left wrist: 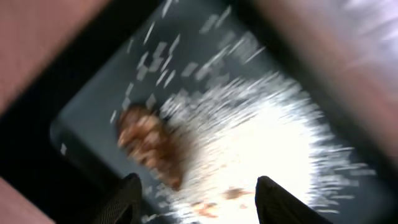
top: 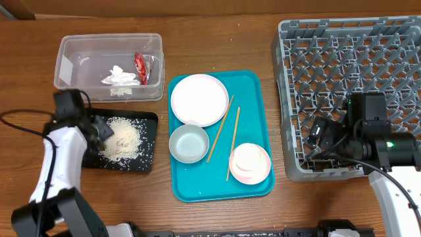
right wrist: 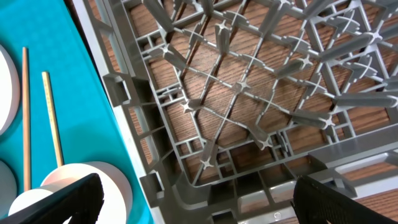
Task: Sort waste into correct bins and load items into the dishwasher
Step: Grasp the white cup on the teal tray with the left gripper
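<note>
1. The left gripper (left wrist: 200,199) is hovering over the black tray (top: 150,128) at the table's 8 o'clock. Its wrist view is blurred, but the fingers (left wrist: 127,196) are standing partly open and gripping nothing.
2. The loose rice (top: 123,139) is lying in a heap in that tray. In the wrist view the brown food scrap (left wrist: 149,143) is resting against the heap's edge, at 11 o'clock from the fingertips.
3. The clear tub (top: 79,66) is sitting at 12 o'clock from the black tray. It is holding the red wrapper (top: 140,68) and the white tissue (top: 120,77), side by side in its 4 o'clock part.
4. The teal tray (top: 253,92) is lying at mid-table.
   - The white plate (top: 199,99) is resting at its 11 o'clock corner.
   - A pale bowl (top: 189,143) is sitting just beside the plate, at 6 o'clock from it.
   - A pinkish bowl (top: 250,162) is sitting at the tray's 5 o'clock corner.
   - The two chopsticks (top: 221,128) are lying between the bowls, slanting from 1 o'clock to 7 o'clock.
5. The grey dish rack (top: 368,52) is standing at the table's 3 o'clock.
6. The right gripper (right wrist: 202,200) is hanging over the rack's 7 o'clock corner. Its fingers (right wrist: 68,199) are spread wide and carrying nothing.
</note>
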You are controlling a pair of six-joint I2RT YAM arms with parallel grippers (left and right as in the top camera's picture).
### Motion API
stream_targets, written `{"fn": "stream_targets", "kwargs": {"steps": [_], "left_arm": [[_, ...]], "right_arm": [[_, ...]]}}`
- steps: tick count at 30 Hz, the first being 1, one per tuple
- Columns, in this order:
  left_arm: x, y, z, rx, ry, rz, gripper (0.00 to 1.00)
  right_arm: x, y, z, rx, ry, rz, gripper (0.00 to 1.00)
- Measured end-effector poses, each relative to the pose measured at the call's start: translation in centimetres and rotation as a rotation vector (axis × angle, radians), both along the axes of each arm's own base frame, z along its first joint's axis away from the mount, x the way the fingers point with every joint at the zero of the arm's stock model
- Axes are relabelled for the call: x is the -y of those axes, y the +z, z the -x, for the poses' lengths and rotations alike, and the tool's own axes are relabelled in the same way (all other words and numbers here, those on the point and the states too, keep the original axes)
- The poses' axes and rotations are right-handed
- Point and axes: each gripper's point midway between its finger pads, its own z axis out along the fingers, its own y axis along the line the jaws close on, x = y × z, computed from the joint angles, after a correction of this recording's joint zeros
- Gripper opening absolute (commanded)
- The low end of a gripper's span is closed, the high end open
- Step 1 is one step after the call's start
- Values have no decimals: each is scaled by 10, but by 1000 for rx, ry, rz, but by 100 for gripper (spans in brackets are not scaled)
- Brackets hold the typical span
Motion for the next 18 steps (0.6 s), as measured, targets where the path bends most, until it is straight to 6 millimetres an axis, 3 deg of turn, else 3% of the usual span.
{"fn": "stream_targets", "kwargs": {"steps": [3, 6, 11, 18], "left_arm": [[14, 39, -27, 132, -67, 30, 60], [47, 61, -44, 208, -189, 70, 59], [130, 64, -48, 208, -468, 145, 61], [250, 63, -23, 182, -876, 181, 63]], "right_arm": [[0, 0, 0, 0, 0, -1, 100], [0, 0, 0, 0, 1, -1, 100], [0, 1, -2, 7, 0, -1, 100], [0, 1, -2, 8, 0, -1, 100]]}}
